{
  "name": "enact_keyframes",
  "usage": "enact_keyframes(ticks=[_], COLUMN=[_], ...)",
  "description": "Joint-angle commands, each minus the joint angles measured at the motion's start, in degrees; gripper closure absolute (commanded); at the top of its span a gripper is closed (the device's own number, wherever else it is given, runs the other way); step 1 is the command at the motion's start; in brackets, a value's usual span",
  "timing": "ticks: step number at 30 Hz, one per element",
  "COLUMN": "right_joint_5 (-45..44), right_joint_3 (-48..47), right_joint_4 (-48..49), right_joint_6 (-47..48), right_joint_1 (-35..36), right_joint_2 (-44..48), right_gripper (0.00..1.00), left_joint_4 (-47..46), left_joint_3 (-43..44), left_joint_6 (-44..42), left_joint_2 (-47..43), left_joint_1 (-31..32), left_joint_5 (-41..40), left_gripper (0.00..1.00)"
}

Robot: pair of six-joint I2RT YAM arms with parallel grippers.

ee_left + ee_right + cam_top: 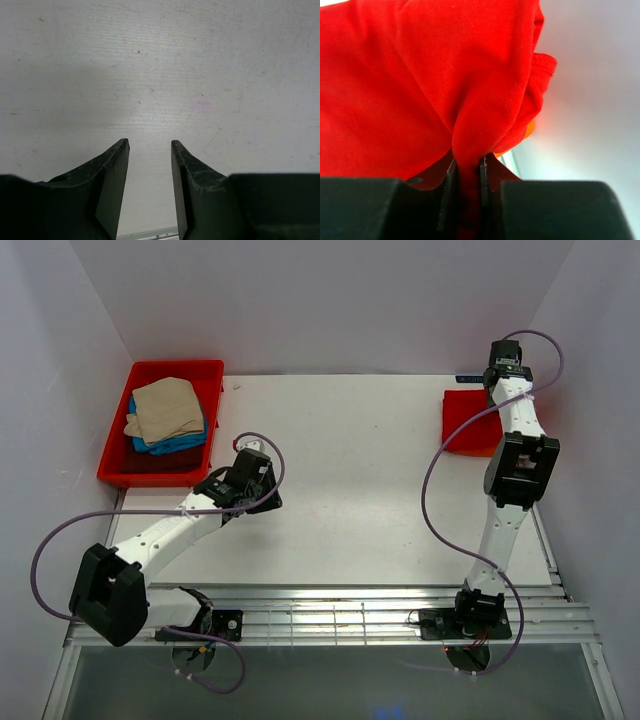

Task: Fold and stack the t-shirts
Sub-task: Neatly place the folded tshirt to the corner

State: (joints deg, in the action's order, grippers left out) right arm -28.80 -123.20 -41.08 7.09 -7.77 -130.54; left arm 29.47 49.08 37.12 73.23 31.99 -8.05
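A bright red t-shirt (466,421) lies folded at the table's far right. My right gripper (492,398) is over it and shut on a fold of it; the wrist view shows the red cloth (430,85) pinched between the jaws of that gripper (467,167). A bit of orange cloth (530,131) peeks from under it. Beige (165,408), blue (183,444) and dark red (160,463) shirts lie stacked in the tray. My left gripper (262,498) is open and empty just above bare table (150,144).
The red plastic tray (213,374) stands at the far left corner of the white table (350,480). White walls close in the left, back and right sides. A metal rail (330,620) runs along the near edge by the arm bases.
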Motion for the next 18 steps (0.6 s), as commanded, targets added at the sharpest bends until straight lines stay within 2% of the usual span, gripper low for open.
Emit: enact_keyframes(ticks=[1,2,3,4,7,8,13,18], right_joint_5=[-8.4,-8.6,-8.3,-7.9,-6.0,-5.4,-2.5,3.1], right_joint_3=[-1.3,-1.4,-1.0,-0.7,1.5,2.1,5.5,21.6], right_joint_4=[4.3,4.3,4.5,4.9,5.8,6.5,6.0,11.5], right_joint_6=[0.6,0.5,0.0,-0.1,-0.5,-0.7,-2.0,-2.9], right_joint_1=[-2.6,-3.0,-3.8,-4.1,-4.4,-4.3,-4.1,0.1], right_joint_2=[-0.2,-0.2,0.1,0.5,2.6,3.3,8.8,24.3], right_gripper=[0.80,0.69,0.39,0.35,0.34,0.27,0.26,0.27], left_joint_4=[1.6,2.0,2.1,2.3,2.3,2.3,2.1,0.2], left_joint_3=[-0.7,-0.7,-0.7,-0.7,-0.1,0.0,1.1,3.8], left_joint_6=[1.0,1.2,1.2,1.3,1.3,1.3,1.1,-1.6], left_joint_2=[-3.2,-3.3,-3.4,-3.4,-3.1,-2.7,-2.0,-1.3], left_joint_1=[-0.3,-0.3,-0.3,-0.3,-0.3,-0.3,-0.3,-0.7], left_joint_5=[-1.3,-1.5,-1.5,-1.6,-1.6,-1.6,-2.0,-3.3], left_gripper=[0.50,0.50,0.50,0.50,0.49,0.49,0.47,0.47])
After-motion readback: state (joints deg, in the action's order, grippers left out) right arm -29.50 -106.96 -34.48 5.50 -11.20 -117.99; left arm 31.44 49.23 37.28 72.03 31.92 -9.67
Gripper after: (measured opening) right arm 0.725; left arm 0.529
